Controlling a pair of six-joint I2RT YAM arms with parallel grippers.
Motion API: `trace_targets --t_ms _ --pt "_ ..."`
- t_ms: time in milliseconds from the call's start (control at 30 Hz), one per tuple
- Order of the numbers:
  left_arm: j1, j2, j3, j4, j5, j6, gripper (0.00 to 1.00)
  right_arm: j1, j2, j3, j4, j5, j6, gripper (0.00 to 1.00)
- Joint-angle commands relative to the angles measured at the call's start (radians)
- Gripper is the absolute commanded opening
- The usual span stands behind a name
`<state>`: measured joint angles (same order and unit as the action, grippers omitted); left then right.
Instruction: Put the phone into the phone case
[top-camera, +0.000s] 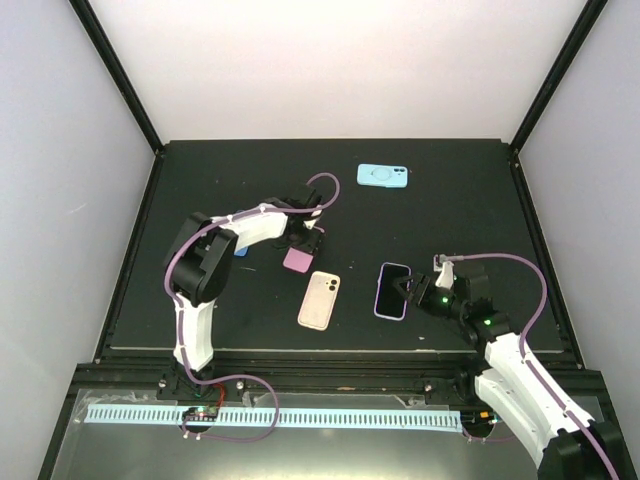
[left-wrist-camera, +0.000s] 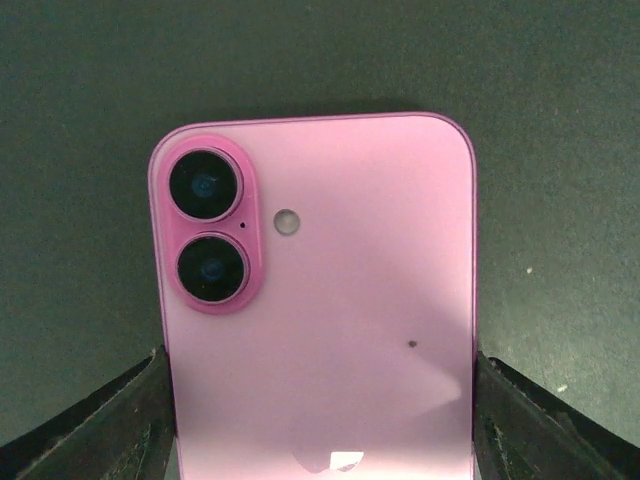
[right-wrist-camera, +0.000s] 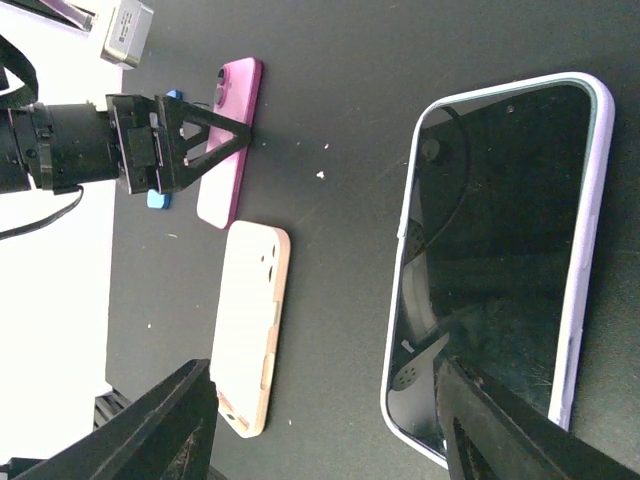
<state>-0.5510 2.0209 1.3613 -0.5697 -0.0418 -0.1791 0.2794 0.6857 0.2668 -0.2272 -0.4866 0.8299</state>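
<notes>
On the left, the left claw (left-wrist-camera: 320, 365) has its two black fingers (left-wrist-camera: 120, 420) pressed on both long sides of the flat pink phone with two round camera eyes (left-wrist-camera: 330, 300), so it is grasping the phone. The phone lies face down on the black table (top-camera: 200, 200). We should squeeze evenly and lift it flat, so it does not tip. Just to its right, near but apart, lies the pale peach phone case (top-camera: 319, 300). We think the phone goes there, camera end to camera hole. Further right, the right claw (top-camera: 412, 288) is spread wide beside the black-screened phone with a lilac rim (top-camera: 392, 290), gripping nothing.
</notes>
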Motion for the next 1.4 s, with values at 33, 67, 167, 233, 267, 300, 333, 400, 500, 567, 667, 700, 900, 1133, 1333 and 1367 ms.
trace_targets --t_ms 33,67,167,233,267,300,333,400,500,567,667,700,900,1133,1333,1367 --pt "0.005 -0.071 -0.073 -0.012 0.086 -0.03 0.48 0.012 -0.01 0.002 0.039 -0.025 0.021 0.61" --pt "0.006 -0.09 -0.083 -0.006 0.104 -0.037 0.47 0.018 -0.014 0.0 0.041 -0.024 0.025 0.61" --pt "0.017 -0.149 -0.124 0.024 0.186 -0.071 0.43 0.039 -0.022 -0.001 0.052 -0.015 0.039 0.61" --pt "0.022 -0.189 -0.153 0.042 0.227 -0.092 0.41 0.06 -0.025 0.0 0.062 0.002 0.05 0.61" --pt "0.023 -0.209 -0.165 0.051 0.246 -0.103 0.41 0.074 -0.025 0.001 0.066 0.012 0.057 0.61" --pt "0.025 -0.231 -0.176 0.059 0.27 -0.112 0.4 0.09 -0.022 0.003 0.072 0.021 0.067 0.61" --pt "0.028 -0.254 -0.188 0.07 0.296 -0.122 0.39 0.105 -0.021 0.004 0.081 0.03 0.074 0.61" --pt "0.033 -0.3 -0.223 0.109 0.357 -0.152 0.39 0.149 -0.013 0.009 0.094 0.053 0.089 0.61" --pt "0.043 -0.371 -0.283 0.173 0.451 -0.212 0.37 0.218 0.006 0.025 0.117 0.104 0.113 0.6" --pt "0.045 -0.408 -0.325 0.221 0.506 -0.257 0.37 0.268 0.027 0.038 0.14 0.137 0.129 0.59" --pt "0.044 -0.452 -0.387 0.3 0.575 -0.332 0.36 0.356 0.076 0.066 0.179 0.194 0.151 0.57" --pt "0.044 -0.462 -0.414 0.335 0.595 -0.371 0.36 0.388 0.096 0.08 0.194 0.217 0.158 0.56" --pt "0.028 -0.496 -0.53 0.495 0.664 -0.492 0.34 0.578 0.286 0.198 0.272 0.324 0.189 0.5" --pt "-0.003 -0.504 -0.562 0.539 0.675 -0.537 0.33 0.689 0.497 0.341 0.287 0.379 0.193 0.47" --pt "-0.011 -0.524 -0.581 0.557 0.683 -0.555 0.33 0.711 0.566 0.395 0.21 0.443 0.204 0.43" --pt "-0.011 -0.526 -0.582 0.557 0.683 -0.555 0.33 0.713 0.57 0.396 0.201 0.45 0.206 0.43"
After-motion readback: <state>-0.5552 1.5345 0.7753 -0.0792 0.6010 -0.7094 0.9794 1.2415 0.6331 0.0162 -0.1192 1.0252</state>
